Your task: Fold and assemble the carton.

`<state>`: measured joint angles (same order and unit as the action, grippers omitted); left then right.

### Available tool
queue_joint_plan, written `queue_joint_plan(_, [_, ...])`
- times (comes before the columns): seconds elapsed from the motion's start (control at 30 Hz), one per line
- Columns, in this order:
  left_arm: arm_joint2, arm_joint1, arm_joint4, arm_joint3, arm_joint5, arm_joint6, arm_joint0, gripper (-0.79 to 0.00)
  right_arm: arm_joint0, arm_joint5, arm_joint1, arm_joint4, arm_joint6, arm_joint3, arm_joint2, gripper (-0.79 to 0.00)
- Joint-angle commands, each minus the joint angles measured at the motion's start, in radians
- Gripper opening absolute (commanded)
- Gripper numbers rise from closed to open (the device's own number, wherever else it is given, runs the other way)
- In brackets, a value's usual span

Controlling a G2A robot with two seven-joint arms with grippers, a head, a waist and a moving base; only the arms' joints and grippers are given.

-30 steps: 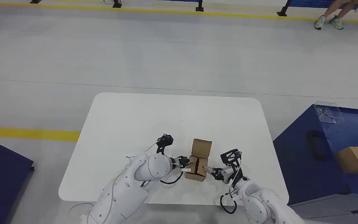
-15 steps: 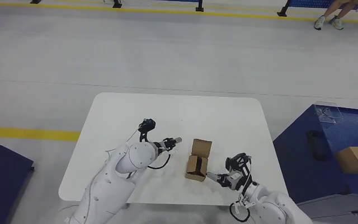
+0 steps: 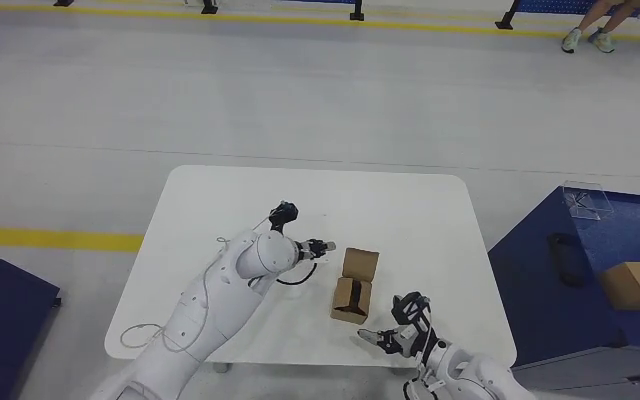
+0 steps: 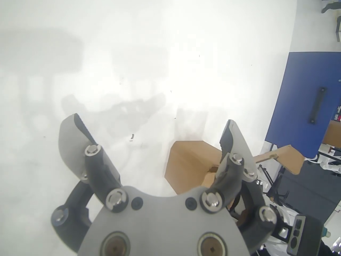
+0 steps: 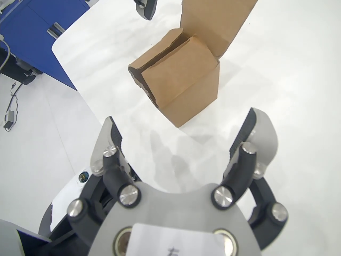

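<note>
A small brown cardboard carton (image 3: 351,297) stands on the white round-cornered table (image 3: 220,230), in its near half and a little right of centre. Its long lid flap (image 5: 223,9) rises upright from the far side. The shorter flaps are folded over the top, with a dark gap showing between them.

The left gripper (image 3: 322,246) hangs over the table just left of the carton and slightly beyond it, level with the upright flap. It is apart from the cardboard, with its two fingers (image 4: 72,123) spread wide around nothing.

The right gripper (image 3: 370,338) sits near the table's near edge, on the near side of the carton and slightly right. Its jaws are likewise parted and empty, facing a lower corner of the carton without touching it.

A blue cabinet (image 3: 560,270) stands right of the table.
</note>
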<state>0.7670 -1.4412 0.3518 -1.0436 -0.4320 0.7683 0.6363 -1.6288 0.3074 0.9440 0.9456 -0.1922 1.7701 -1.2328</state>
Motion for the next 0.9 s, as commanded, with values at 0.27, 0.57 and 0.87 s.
queue_joint_plan(0.27, [-0.055,-0.062,-0.077,0.184,0.081,-0.007,-0.080,0.000,0.031,-0.086,0.017,0.102,0.061,-0.040,0.033,0.000])
queue_joint_plan(0.57, [-0.045,-0.072,-0.087,0.195,0.118,-0.005,-0.075,0.000,0.061,-0.137,0.030,0.131,0.073,-0.073,0.043,0.000])
queue_joint_plan(0.87, [-0.008,-0.046,-0.035,0.098,0.100,0.016,-0.019,0.000,0.068,-0.150,0.035,0.119,0.067,-0.080,0.003,0.000])
